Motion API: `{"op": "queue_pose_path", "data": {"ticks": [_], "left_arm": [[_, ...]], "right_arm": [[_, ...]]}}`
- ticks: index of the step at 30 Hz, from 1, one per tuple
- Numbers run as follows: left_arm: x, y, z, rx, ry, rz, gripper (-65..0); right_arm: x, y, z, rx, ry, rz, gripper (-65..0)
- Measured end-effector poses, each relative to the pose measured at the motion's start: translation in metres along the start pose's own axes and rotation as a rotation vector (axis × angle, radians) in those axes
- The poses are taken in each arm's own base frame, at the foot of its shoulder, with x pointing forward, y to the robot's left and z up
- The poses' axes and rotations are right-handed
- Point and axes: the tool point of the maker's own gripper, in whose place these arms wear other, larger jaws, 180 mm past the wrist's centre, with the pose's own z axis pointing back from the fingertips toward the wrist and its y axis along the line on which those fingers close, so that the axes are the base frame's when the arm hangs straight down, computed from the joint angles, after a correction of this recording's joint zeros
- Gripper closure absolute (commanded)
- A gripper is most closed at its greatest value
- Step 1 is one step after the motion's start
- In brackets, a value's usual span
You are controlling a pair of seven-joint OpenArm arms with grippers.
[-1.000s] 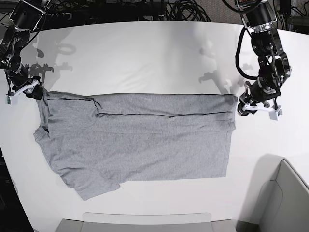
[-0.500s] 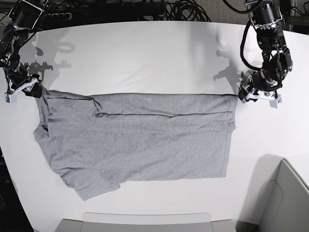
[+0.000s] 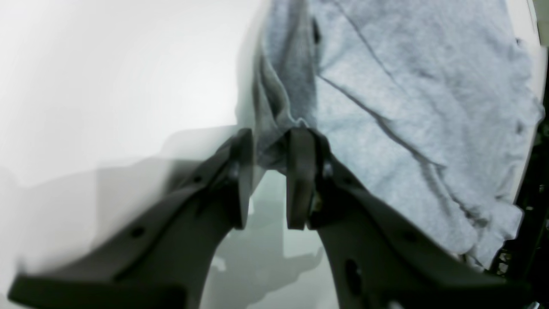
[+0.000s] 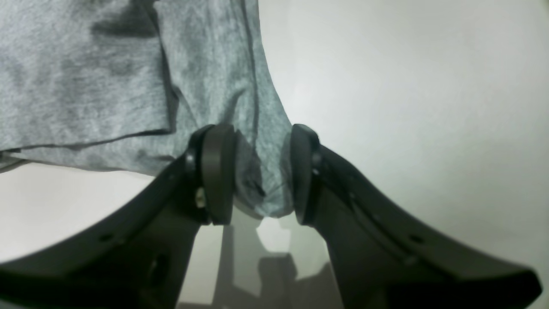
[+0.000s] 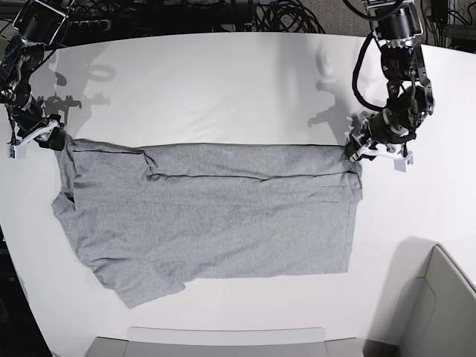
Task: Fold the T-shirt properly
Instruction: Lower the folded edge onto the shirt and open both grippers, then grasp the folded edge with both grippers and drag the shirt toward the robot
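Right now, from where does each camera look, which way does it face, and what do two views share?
Base: high above, facing down on the white table, the T-shirt and both arms.
Left wrist: behind the left pincer, looking along its fingers at a bunched shirt corner.
Right wrist: behind the right pincer, with a shirt edge between its fingers.
Shared: all show the grey shirt.

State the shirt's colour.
Plain heather grey; no print shows. The shirt shows best in the base view.

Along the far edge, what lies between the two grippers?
In the base view, only the T-shirt spans from the right gripper to the left gripper; each wrist view shows cloth between the fingers.
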Motion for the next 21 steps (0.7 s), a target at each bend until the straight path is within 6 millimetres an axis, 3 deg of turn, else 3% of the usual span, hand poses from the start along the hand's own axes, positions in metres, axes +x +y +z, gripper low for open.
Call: {"op": "queue_pose_path", "data": {"ticks": [8,10,13,16,21], "left_arm": [[0.009,-0.002,-0.009,-0.003,-0.025,0.017,-14.9],[0.015,-0.002,-0.016,-0.006,-0.028,0.041,-11.8],[0.015,0.0,-0.018,-0.004,-0.029,0.048,-2.1],[0.011,0.003,-0.017,-0.002,-0.025,0.052,0.0],[-0.001,0.018,-0.008,0.017,-0.021,0.049,0.0]], "right_arm": [[0.0,0.0,0.0,0.001,-0.001,-0.001,-22.3],[-0.001,0.0,0.0,0.0,0.0,0.0,-22.1],[-0.001,0.001,-0.001,-0.001,0.006,0.009,-15.6],[-0.006,0.005,-0.002,0.01,0.03,0.037,-0.2],[-0.01,0.003,0.002,0.011,0.028,0.039,0.0]]}}
